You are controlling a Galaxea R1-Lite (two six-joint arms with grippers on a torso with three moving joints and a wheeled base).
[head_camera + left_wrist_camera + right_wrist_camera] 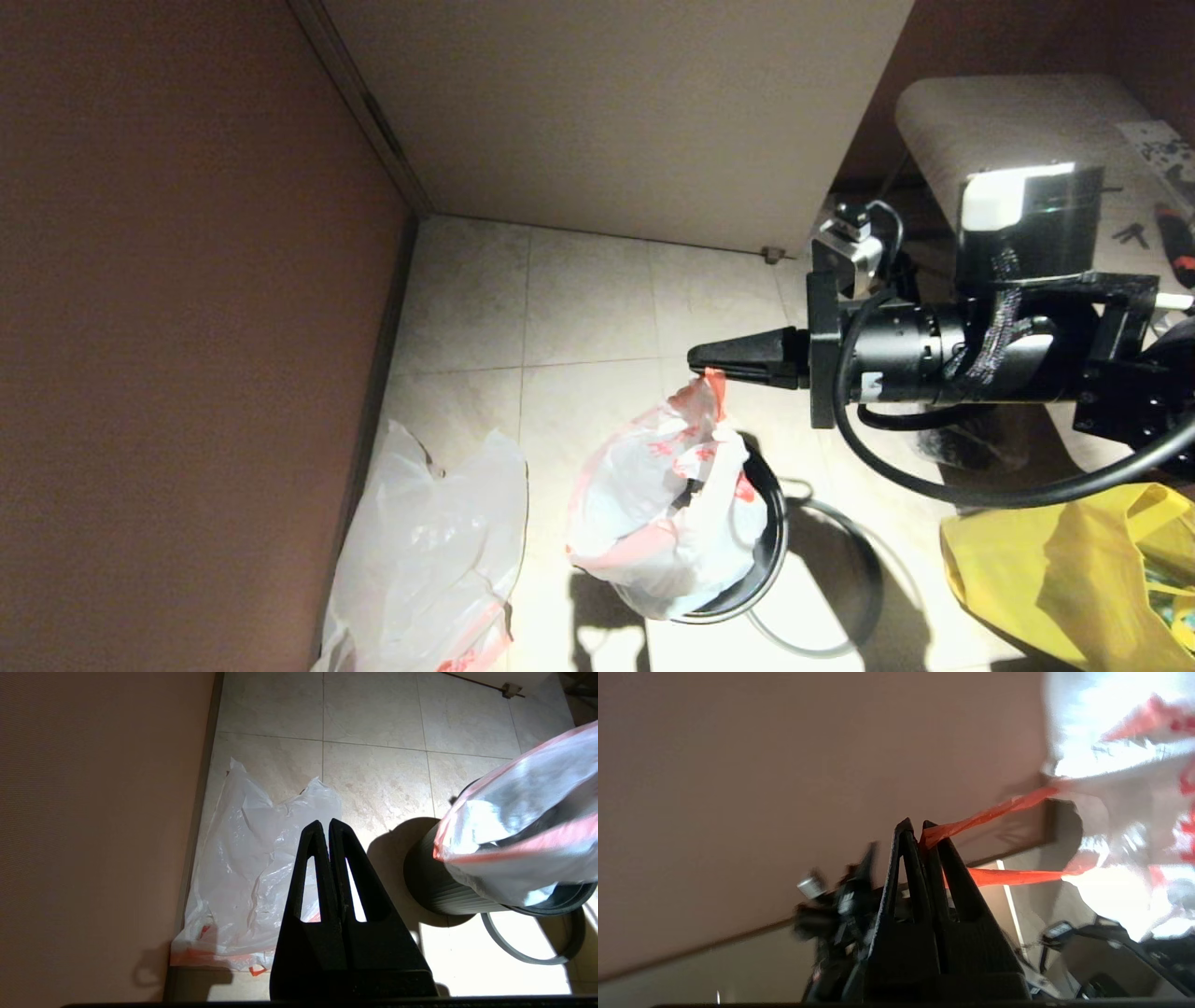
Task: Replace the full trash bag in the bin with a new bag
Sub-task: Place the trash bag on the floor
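The full trash bag (653, 504), white with red print, hangs halfway out of the small black bin (771, 551), its lower part still inside. My right gripper (693, 358) is above it, shut on the bag's red drawstring loop (994, 809), which runs taut from the fingertips (931, 828) to the bag (1120, 765). The grey hoop (878, 569) lies on the floor beside the bin. The new bag (439, 551) lies limp on the tiles by the left wall. My left gripper (324, 823) is out of the head view; it hovers over the new bag (252, 858), shut with nothing in it.
A brown wall (187, 327) closes the left side and a pale panel (607, 112) the back. A yellow bag (1055, 560) sits at the right front, with a beige seat (1008, 112) behind my right arm. Bare tiles (579, 299) lie behind the bin.
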